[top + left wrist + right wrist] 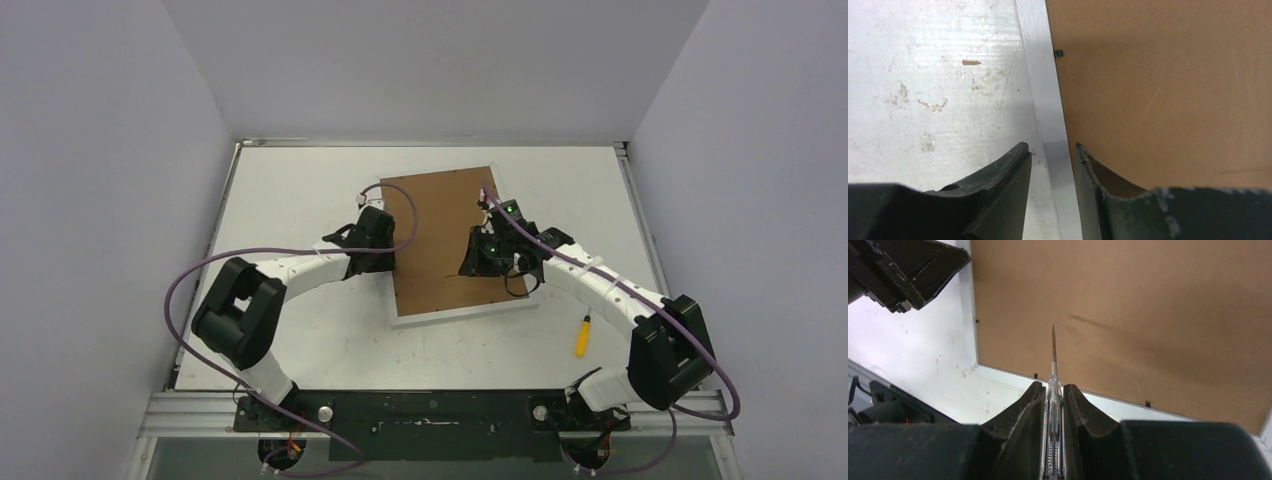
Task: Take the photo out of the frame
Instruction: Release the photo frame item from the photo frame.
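- The frame [440,235] lies flat on the white tabletop [300,340], face down, with its brown back [1128,305] up.
- It sits a bit turned, so its edges do not line up with the tabletop's edges.
- The photo cannot be seen. The brown back covers it.
- A thin white rim [1048,100] runs around the brown back. Small black clips [1035,375] sit along the rim where it meets the back.
- The left end effector [1052,146] is at the left edge of the frame. Its jaws are apart and grasp nothing. One finger is over the tabletop and the other is over the brown back, with the white rim between them.
- The right end effector [1053,385] is over the brown back, near the frame's near edge. It is clenched on a thin screwdriver [1054,405] with a see-through handle.
- The screwdriver's metal tip points across the brown back. I cannot tell if it touches.
- There is bare tabletop on every side of the frame.
- A small yellow tool [582,335] lies on the tabletop near the frame's near right corner, apart from it.
- Grey walls [100,200] stand around the tabletop, well apart from the frame.
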{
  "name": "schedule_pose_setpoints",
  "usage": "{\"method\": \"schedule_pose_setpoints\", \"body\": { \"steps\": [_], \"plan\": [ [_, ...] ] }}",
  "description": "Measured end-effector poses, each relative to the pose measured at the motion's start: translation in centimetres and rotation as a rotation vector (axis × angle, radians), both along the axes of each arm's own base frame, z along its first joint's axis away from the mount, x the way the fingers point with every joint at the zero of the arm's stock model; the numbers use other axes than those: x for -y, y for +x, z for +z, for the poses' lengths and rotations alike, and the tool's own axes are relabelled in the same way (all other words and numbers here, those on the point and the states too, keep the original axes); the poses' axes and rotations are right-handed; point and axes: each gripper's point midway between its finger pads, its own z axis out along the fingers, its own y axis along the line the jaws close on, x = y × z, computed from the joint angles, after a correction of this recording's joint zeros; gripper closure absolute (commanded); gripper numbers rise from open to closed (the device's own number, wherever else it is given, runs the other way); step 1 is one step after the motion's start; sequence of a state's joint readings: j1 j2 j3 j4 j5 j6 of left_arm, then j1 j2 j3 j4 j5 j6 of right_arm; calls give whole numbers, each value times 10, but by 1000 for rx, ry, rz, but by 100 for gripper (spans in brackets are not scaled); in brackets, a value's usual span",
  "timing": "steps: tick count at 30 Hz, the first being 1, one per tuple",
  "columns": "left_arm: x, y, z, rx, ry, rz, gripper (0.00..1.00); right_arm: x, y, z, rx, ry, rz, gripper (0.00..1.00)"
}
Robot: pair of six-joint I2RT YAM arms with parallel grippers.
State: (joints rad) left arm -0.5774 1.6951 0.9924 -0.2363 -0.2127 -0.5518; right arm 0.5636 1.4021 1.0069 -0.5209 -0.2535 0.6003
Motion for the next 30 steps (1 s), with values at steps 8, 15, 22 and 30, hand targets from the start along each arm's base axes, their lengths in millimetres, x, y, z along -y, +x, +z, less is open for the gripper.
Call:
{"method": "schedule_pose_setpoints", "body": {
  "steps": [8, 15, 22, 30],
  "plan": [
    [10, -11, 31, 27, -150, 44, 54, -23, -8, -10, -14, 64, 205, 95],
    [17, -22, 60, 52, -262, 42, 44, -36, -15, -11, -29, 197, 272, 95],
    [6, -35, 46, -7, -288, 50, 42, -43, -15, -21, -49, 312, 300, 95],
    [8, -37, 46, -17, -298, 21, 50, -56, -11, -45, -70, 374, 343, 95]
  ]
}}
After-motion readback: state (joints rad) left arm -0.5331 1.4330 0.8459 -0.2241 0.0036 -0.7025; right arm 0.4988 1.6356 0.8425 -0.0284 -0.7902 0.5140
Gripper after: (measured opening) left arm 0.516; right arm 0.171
